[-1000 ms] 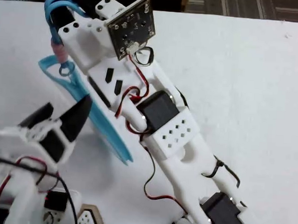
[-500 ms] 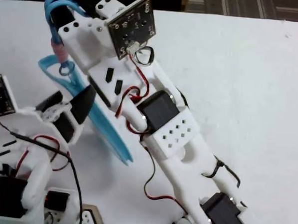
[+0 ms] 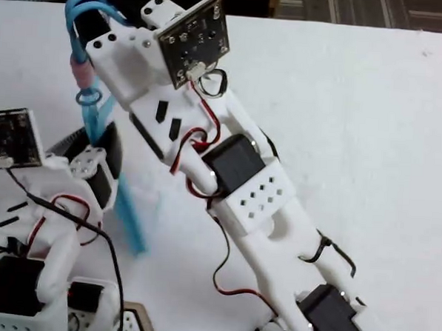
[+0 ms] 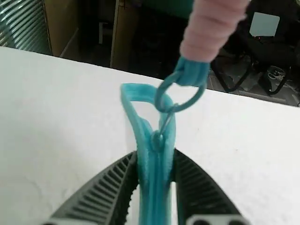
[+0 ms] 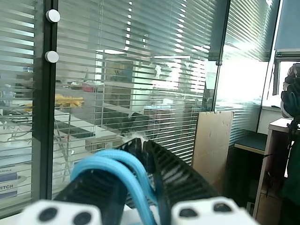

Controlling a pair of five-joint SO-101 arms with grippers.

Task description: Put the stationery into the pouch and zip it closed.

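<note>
Left gripper clamped on the zippered edge of the blue pouch over the white surface; right gripper closed around the blue strap ringed to the zipper pull.

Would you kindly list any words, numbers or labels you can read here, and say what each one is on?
Pouch: no print.
Zip-pull loop: no print.
Camera board: markings too small to read.
White surface beyond the glass: lettering cut off at the picture's edge, not readable.
</note>
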